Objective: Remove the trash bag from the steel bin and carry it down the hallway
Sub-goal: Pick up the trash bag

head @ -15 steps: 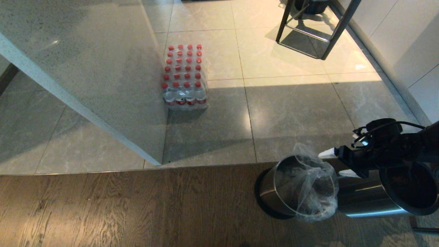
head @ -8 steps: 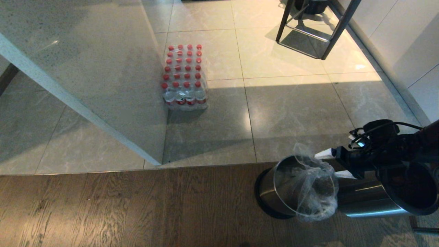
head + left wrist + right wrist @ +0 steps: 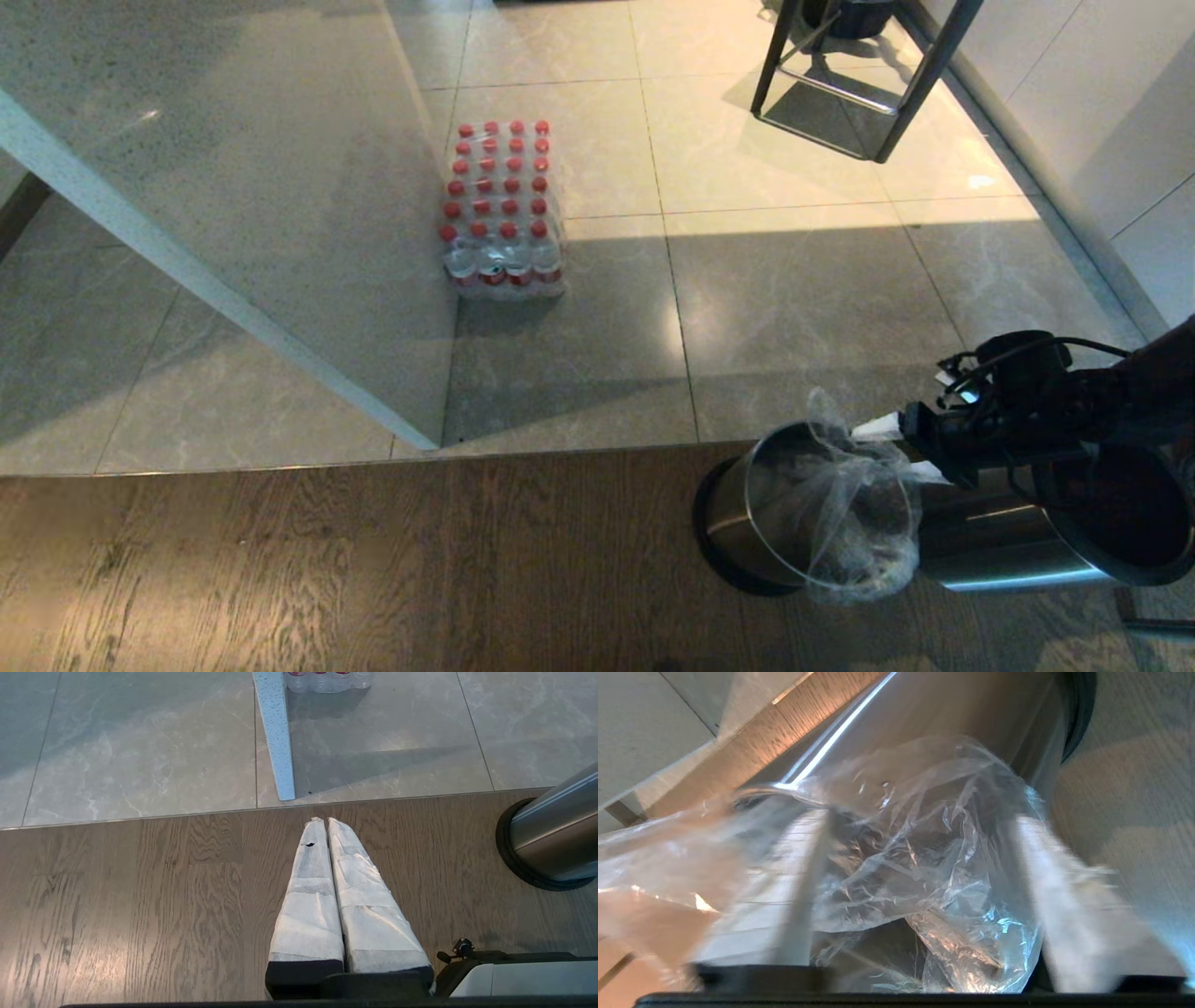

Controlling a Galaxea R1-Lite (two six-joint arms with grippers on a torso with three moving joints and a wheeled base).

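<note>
At lower right, the right gripper [image 3: 896, 450] has its fingers apart astride the bag [image 3: 854, 509] bunched over the bin [image 3: 747, 523] rim, seemingly to pinch it.

wood floor [image 3: 373, 560] holds the steel bin [image 3: 747, 523]; tile floor [image 3: 794, 299] holds a bottle pack [image 3: 501, 210].

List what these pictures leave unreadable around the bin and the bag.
- Bag contents: in both the head and right wrist views the crinkled trash bag hides what lies inside.
- Steel bin interior: covered by the bag.
- Right gripper grip: fingers motion-blurred in the right wrist view, straddling plastic; contact unclear.
- Second steel cylinder: cut off by the head view's right edge.
</note>
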